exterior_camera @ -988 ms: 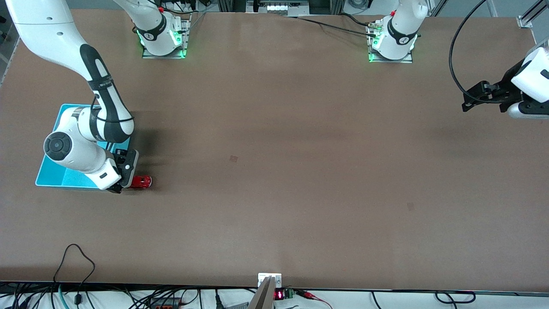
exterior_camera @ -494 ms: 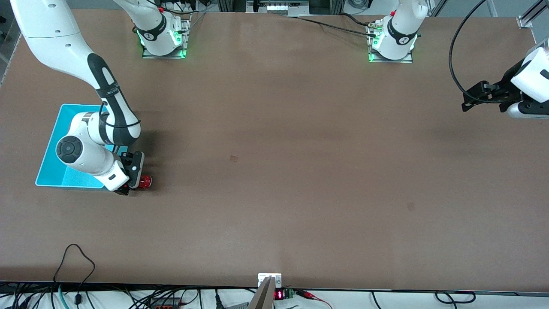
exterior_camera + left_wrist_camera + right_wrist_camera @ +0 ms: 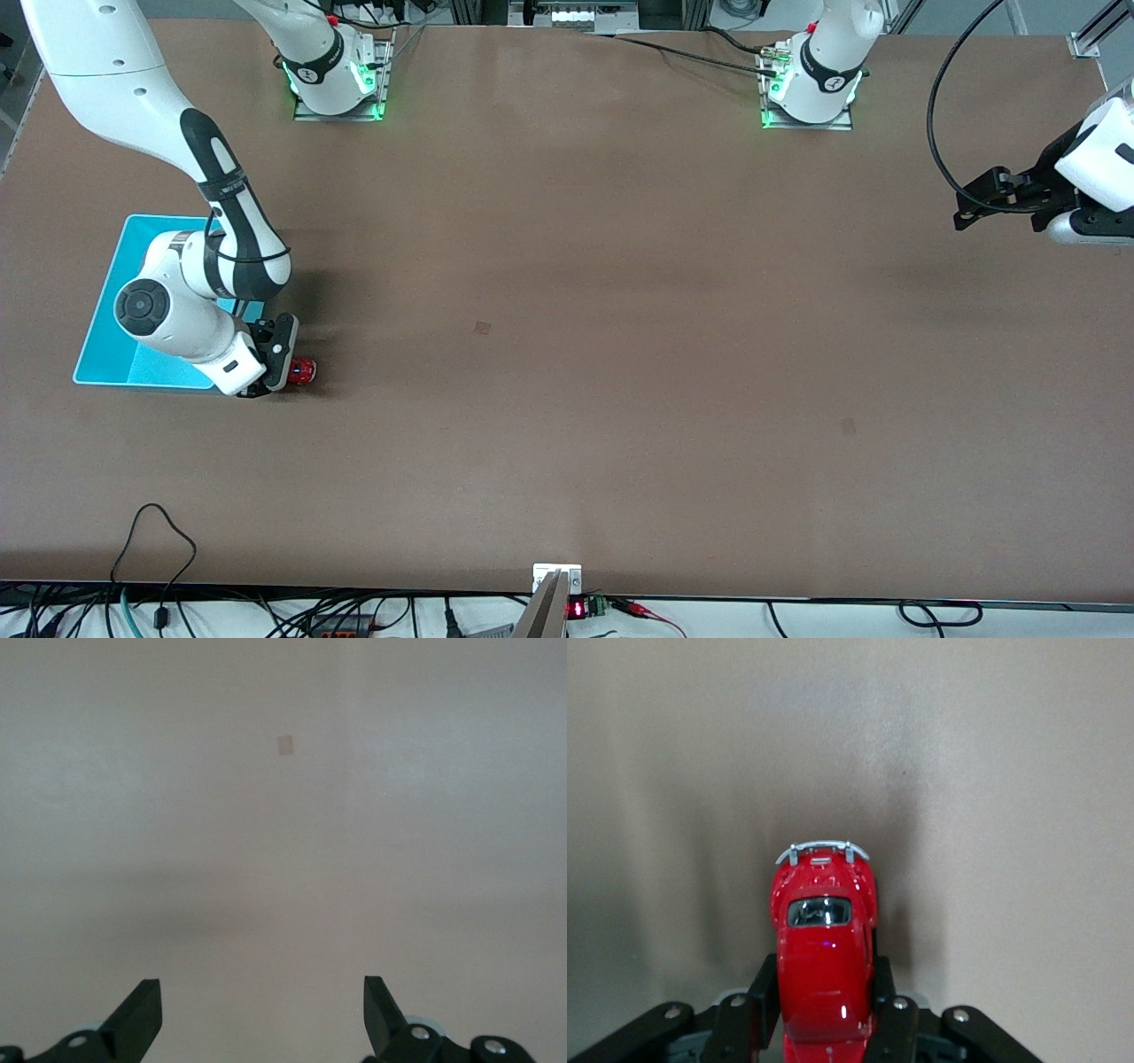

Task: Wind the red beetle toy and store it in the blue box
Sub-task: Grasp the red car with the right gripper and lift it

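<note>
Right gripper (image 3: pixel 282 376) low beside the blue box (image 3: pixel 102 359), clamped on the red beetle toy (image 3: pixel 825 948), left gripper (image 3: pixel 263 1019) waiting, fingers wide, over bare brown table (image 3: pixel 602 354)

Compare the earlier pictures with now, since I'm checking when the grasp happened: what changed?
The right end effector beside the blue box lowered onto the red beetle toy and shut on its sides, on the table. The box and the left end effector, waiting open at its end of the table, stayed put.
</note>
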